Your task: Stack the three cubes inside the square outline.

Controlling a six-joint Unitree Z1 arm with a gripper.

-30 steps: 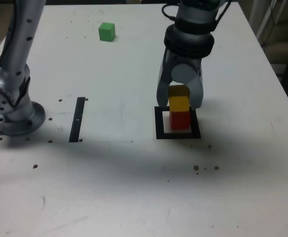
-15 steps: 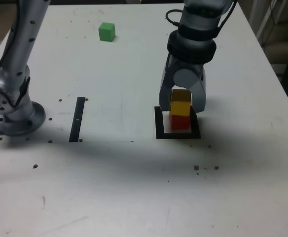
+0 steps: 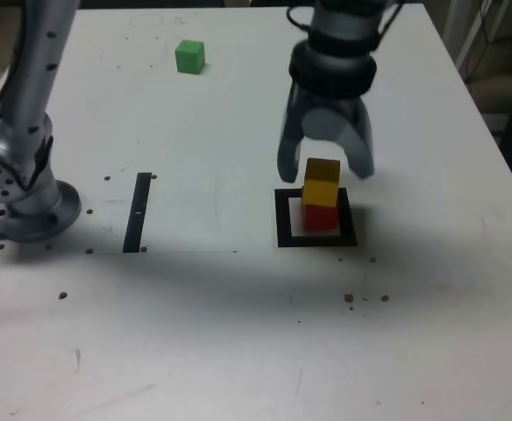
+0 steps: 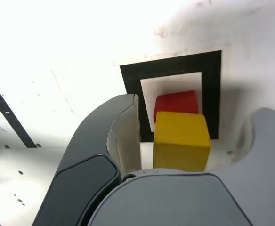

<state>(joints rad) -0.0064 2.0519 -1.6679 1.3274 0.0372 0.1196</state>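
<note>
Now, with the gripper (image 3: 325, 170) spread wide above the yellow cube (image 3: 322, 181) resting on the red cube (image 3: 320, 215), lift straight to avoid toppling the 2.

Silver-grey metal arm (image 3: 28, 79) with small dark screw holes along its column, rounded joint housing on a round base (image 3: 28, 210), black ribbed collar and black cable above the gripper (image 3: 326, 171), two broad curved grey fingers (image 3: 291, 149) with pale inner faces
</note>
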